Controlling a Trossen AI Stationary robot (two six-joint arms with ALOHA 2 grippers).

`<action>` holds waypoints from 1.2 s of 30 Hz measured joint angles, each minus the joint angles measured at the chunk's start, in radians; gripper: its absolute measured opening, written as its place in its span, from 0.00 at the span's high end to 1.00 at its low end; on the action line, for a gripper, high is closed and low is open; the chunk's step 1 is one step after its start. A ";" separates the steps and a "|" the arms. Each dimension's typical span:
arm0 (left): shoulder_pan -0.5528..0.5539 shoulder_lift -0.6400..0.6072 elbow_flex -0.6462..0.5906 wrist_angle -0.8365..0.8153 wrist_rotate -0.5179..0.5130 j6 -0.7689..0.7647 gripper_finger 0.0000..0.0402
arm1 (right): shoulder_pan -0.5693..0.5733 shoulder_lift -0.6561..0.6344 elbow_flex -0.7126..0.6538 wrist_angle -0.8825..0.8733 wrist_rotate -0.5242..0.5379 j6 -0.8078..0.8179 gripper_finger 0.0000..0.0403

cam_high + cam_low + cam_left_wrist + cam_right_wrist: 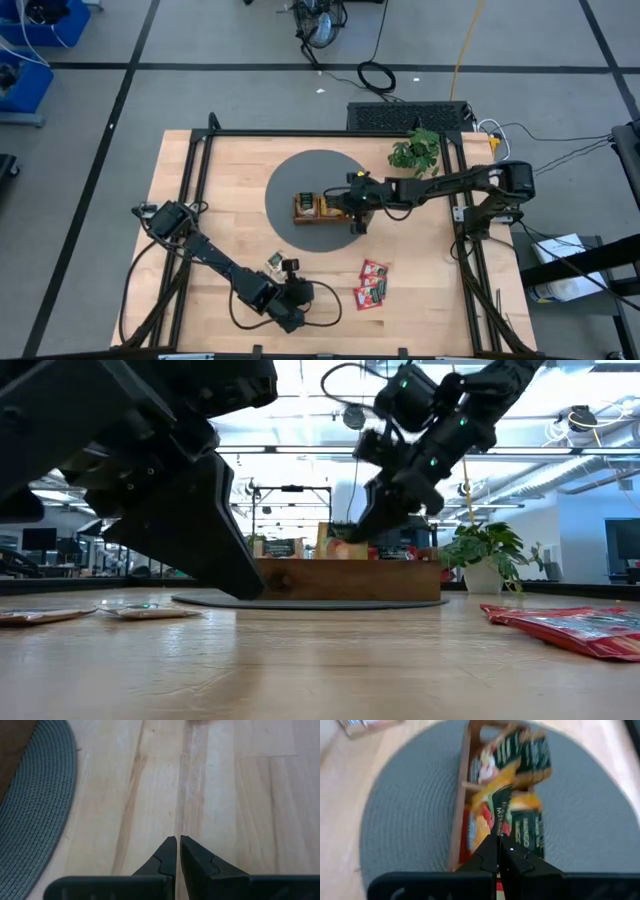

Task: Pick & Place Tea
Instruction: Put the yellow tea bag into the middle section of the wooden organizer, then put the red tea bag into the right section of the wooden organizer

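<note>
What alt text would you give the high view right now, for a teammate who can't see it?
The right gripper, shut, hovers over the wooden tray of tea sachets on a round grey mat. The left gripper sits low near the table's front edge, beside loose red sachets.

just ahead of the right gripper (498,851), white upright lettering on a dark green and orange-yellow flat tea sachet (496,807) in the brown wooden tray (459,805) begins with "m"; the rest is too blurred to read. the dark green sachets beside it carry white print, also unreadable.
</note>
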 joint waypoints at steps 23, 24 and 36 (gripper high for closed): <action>0.000 0.000 0.000 -0.031 0.001 0.024 0.92 | -0.034 0.027 -0.001 0.076 0.015 0.000 0.67; 0.000 0.000 0.000 -0.037 0.001 0.030 0.92 | -0.030 0.016 -0.001 0.073 0.034 0.000 0.66; 0.002 -0.001 0.000 -0.041 0.001 0.133 0.92 | 0.107 -0.323 -0.001 -0.116 0.218 0.020 0.62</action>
